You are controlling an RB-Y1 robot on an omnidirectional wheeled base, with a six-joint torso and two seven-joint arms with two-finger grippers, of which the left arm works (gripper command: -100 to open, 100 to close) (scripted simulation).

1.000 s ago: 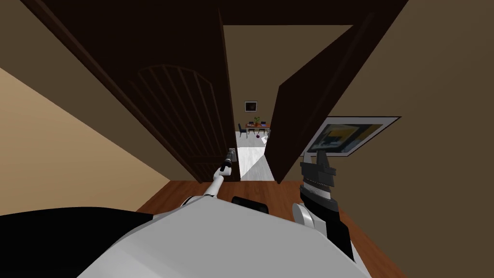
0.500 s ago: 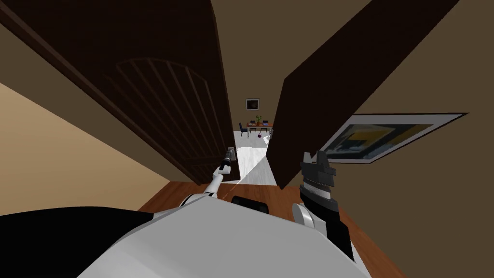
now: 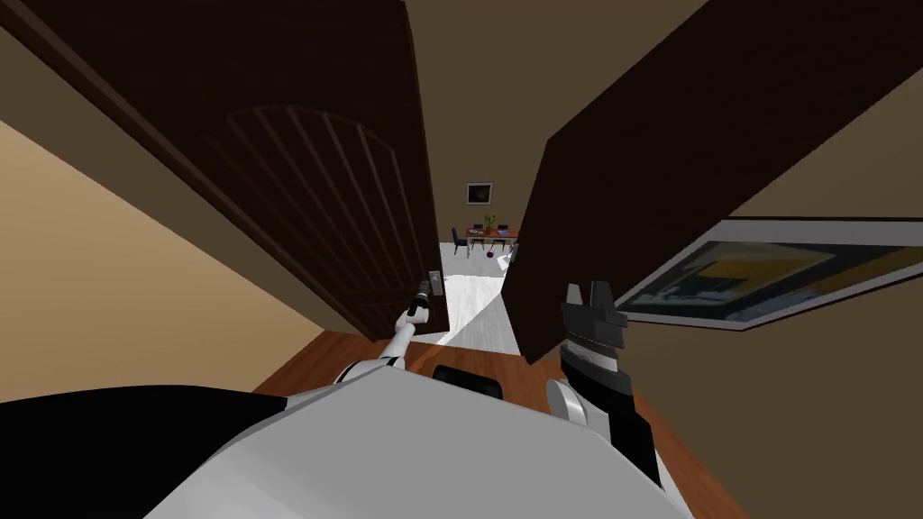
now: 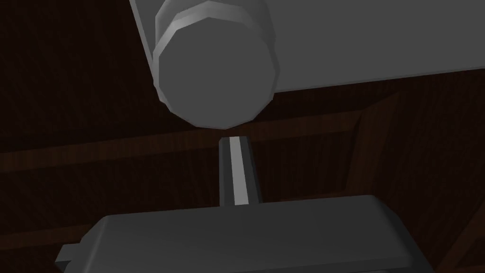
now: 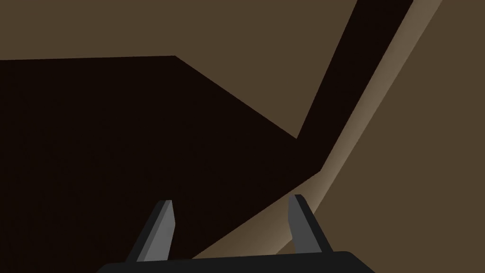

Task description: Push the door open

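The door (image 3: 315, 180) is dark brown wood. It stands on my left, swung partly open. Its round grey knob (image 4: 215, 71) sits on a grey plate (image 4: 379, 42) near the door's free edge. The left claw (image 4: 235, 142) is clenched on nothing, with its tips just under the knob and close to the wood. I think this is the pushing step, and the gap looks narrow. Next, the left arm should press forward on the door without slipping off its edge. The right claw (image 5: 231, 199) is released, fingers apart, facing another dark panel (image 3: 649, 162) on my right.
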